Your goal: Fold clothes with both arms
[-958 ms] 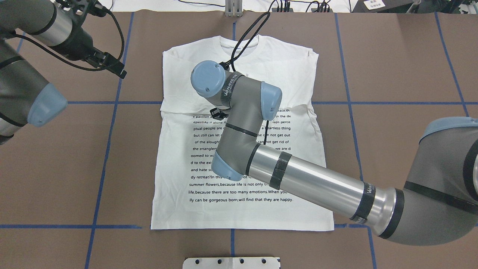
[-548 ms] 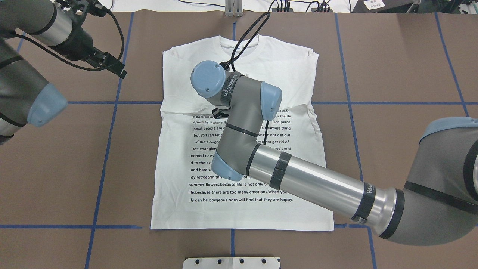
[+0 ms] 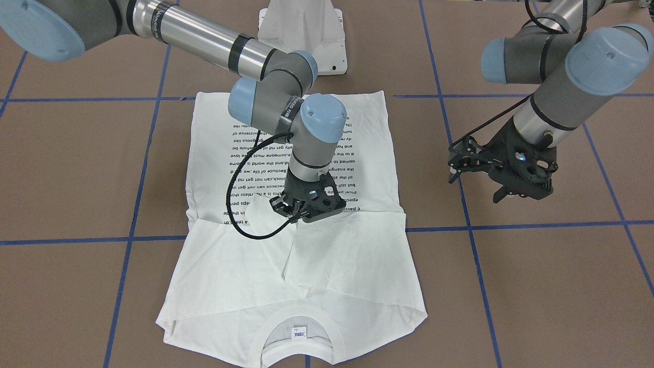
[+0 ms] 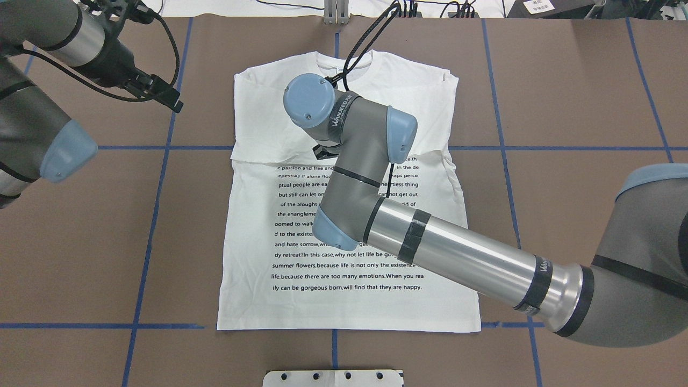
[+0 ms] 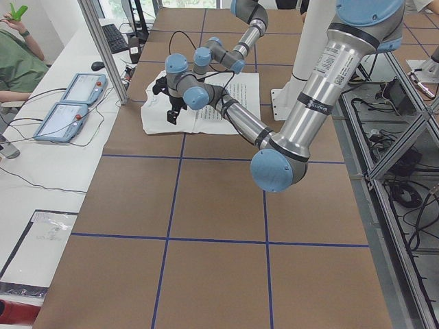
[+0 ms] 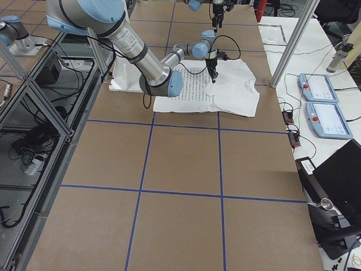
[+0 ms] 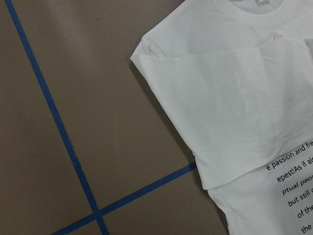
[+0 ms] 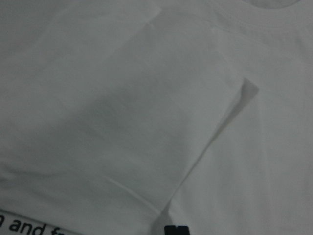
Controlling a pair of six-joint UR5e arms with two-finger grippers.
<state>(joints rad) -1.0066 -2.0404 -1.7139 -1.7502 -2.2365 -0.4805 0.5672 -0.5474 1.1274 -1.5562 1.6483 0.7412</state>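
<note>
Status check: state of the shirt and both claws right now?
T-shirt: flat on table, print up, both sleeves folded in across the chest.
Right claw: low over T-shirt's middle, open or shut unclear.
Left claw: open, empty, off the T-shirt above bare table.

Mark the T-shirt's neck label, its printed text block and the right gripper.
neck label [image 3: 300, 332]: front-facing view, centre of the tag.
printed text block [image 4: 301, 236]: overhead view, its uncovered left half.
right gripper [image 3: 291, 212]: front-facing view, between its fingertips.
</note>
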